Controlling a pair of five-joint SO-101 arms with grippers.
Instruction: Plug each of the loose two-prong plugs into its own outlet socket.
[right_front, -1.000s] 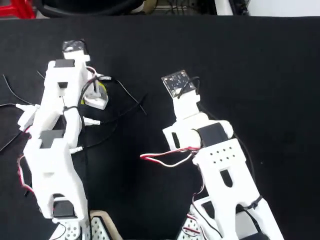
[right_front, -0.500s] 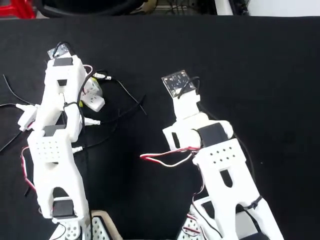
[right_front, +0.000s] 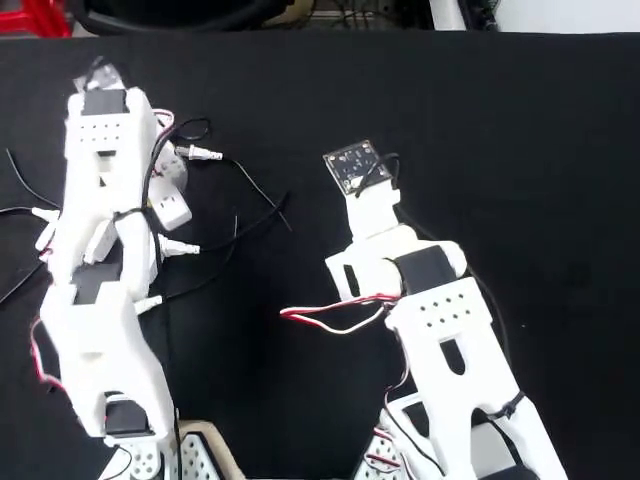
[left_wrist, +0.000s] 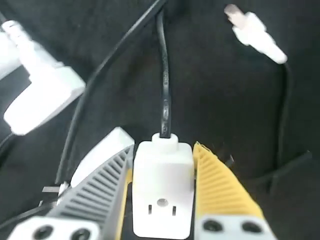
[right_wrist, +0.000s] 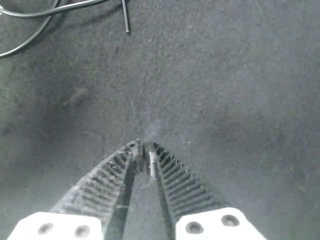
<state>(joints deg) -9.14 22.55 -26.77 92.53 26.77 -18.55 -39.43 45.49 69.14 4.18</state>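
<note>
Left tool (left_wrist: 163, 150) clamped on the white outlet socket (left_wrist: 162, 200), one finger on each flank, slots facing the wrist camera. Black cord (left_wrist: 164, 75) leaves the socket's far end. Loose two-prong plug (left_wrist: 255, 34) lies on the black counter (left_wrist: 215, 90) beyond the socket, apart from it. White cord end (left_wrist: 42, 97) lies off the socket's other side. Right tool (right_wrist: 144, 150) well apart from the socket, tips pressed together, holding nothing

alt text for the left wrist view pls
The left claw grips a white outlet socket between its grey and yellow fingers, a black cord running from it. On the black table beyond lie a loose white plug and another white connector.
</note>
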